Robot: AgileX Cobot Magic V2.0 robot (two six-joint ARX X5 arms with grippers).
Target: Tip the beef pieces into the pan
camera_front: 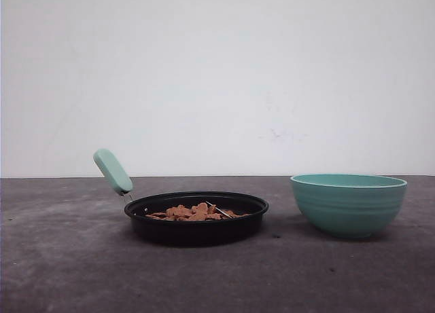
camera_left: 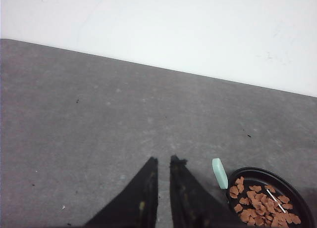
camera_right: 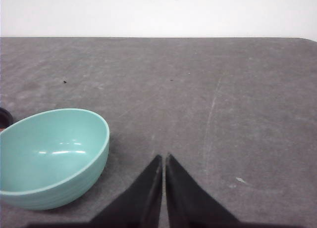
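Since the beef (camera_front: 194, 212) already lies in the pan (camera_front: 196, 226), at nine o'clock from the empty bowl (camera_front: 349, 204), pouring looks done; both grippers (camera_left: 162, 161) (camera_right: 163, 157) hover nearly closed, holding nothing.

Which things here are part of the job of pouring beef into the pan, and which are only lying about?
Part of the job:
beef pieces, already in the pan
pan
teal bowl, now empty

Only lying about:
thin metal piece among the beef

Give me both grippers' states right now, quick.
Left gripper: fingers nearly together, a narrow gap, holding nothing.
Right gripper: fingers shut, holding nothing.
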